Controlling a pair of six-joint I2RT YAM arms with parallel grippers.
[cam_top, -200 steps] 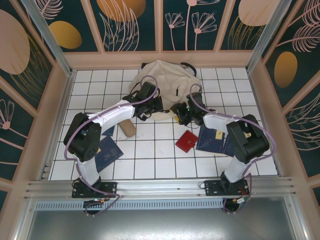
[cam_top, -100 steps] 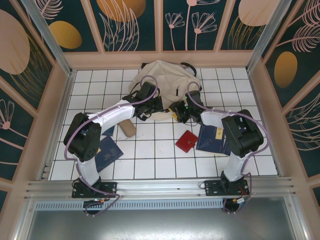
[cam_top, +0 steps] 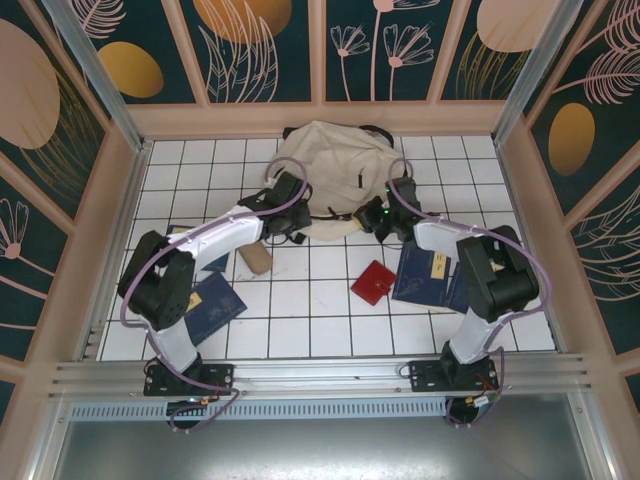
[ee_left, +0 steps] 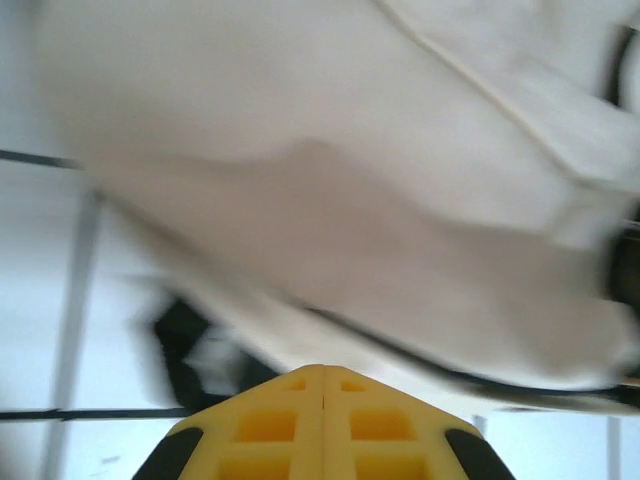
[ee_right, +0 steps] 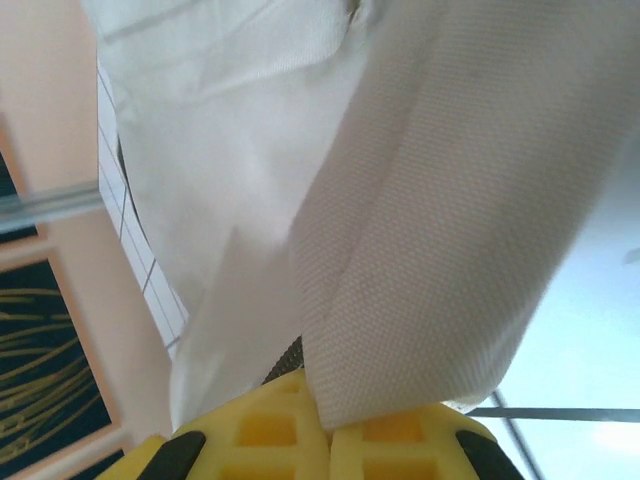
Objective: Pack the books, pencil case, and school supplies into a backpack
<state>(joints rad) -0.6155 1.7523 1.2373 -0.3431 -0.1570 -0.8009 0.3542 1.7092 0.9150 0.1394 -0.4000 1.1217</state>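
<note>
The cream backpack lies at the back centre of the tiled floor, and both grippers are at its near edge. My right gripper is shut on a fold of the backpack. My left gripper is shut, tips together. The backpack and its dark zip line lie just beyond them, with nothing visible between the pads. The tan pencil case lies under the left arm. The red school supplies case sits centre right. Navy books lie right and left.
Wooden walls and decorated panels ring the white tiled floor. A black strap of the backpack trails on the tiles near the left gripper. A metal rail runs along the near edge by the arm bases.
My right gripper has closed on the backpack's fabric. The left arm has shifted left, and the backpack's near edge now spreads wider between the two grippers.
</note>
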